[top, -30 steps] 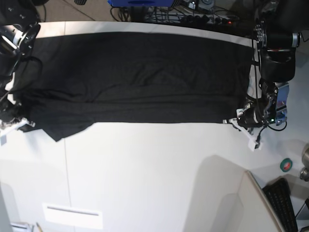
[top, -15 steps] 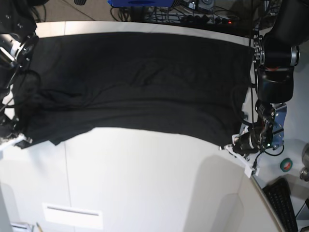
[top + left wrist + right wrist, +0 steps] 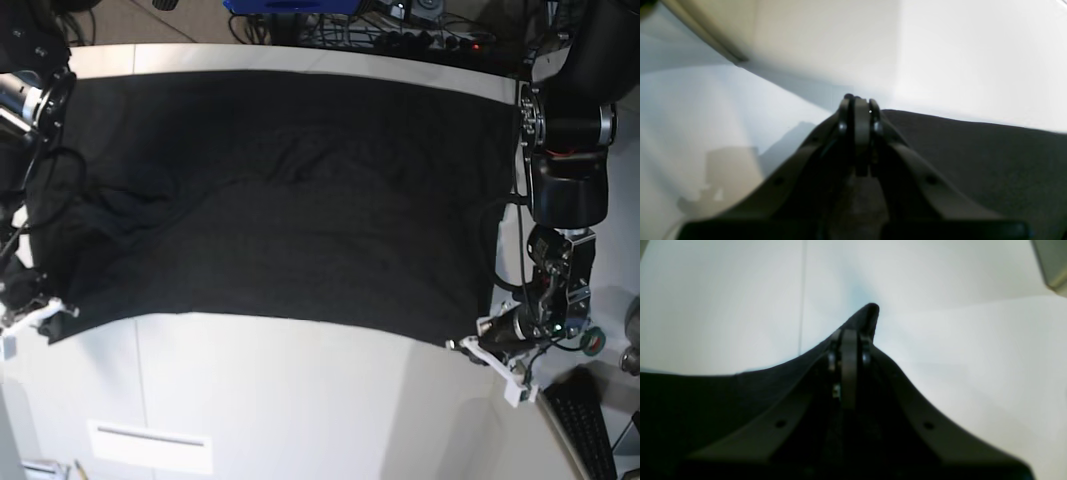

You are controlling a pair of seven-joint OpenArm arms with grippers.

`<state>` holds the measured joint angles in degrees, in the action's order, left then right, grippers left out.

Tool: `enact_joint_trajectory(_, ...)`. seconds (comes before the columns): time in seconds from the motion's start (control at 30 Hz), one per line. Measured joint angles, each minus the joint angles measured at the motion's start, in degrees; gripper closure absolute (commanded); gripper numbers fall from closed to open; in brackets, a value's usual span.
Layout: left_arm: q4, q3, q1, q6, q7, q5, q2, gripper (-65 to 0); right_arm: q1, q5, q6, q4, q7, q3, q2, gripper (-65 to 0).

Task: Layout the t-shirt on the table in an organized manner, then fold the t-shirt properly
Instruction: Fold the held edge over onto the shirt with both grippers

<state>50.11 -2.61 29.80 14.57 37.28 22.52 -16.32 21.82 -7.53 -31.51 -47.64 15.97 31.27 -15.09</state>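
Base view: both arms are spreading the t-shirt across the table, left gripper and right gripper clamping its near corners; next, I reckon, lowering it flat.

White table under black t-shirt

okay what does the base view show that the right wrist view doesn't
Only the base view shows the whole t-shirt spread wide between both arms, the left tool at its other corner, and a green tape roll. Only the right wrist view shows the right tool up close, shut on a pinched fabric peak. Both show the black shirt over the white table.
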Motion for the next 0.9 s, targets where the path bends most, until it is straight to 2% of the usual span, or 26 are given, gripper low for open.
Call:
enact_joint_trajectory(0.37,6.4,-0.1,-7.2,0.0,0.2,-0.1,-0.2,0.0,-3.2,0.1,0.2,2.0,-1.0,0.1,-0.9,0.0)
enact_joint_trajectory(0.47,9.4,-0.1,-9.1,0.0,0.3,0.0,-0.2,0.0,-3.5,0.0,0.1,5.1,-3.0,-0.4,-2.3,0.0)
enact_joint_trajectory(0.6,17.7,-0.2,-13.7,0.0,0.3,0.2,-0.3,0.0,-3.6,0.2,0.2,7.0,-2.9,-0.4,-4.0,0.0)
enact_joint_trajectory(0.8,19.5,-0.2,-17.9,0.0,0.9,0.1,-0.2,0.0,-6.8,-0.1,0.0,2.3,-2.5,-0.4,-3.9,0.0)
enact_joint_trajectory(0.9,21.2,-3.4,-18.9,0.4,6.0,0.4,-0.5,0.0,-9.6,0.3,0.0,-2.0,1.6,-0.1,-3.9,0.0)
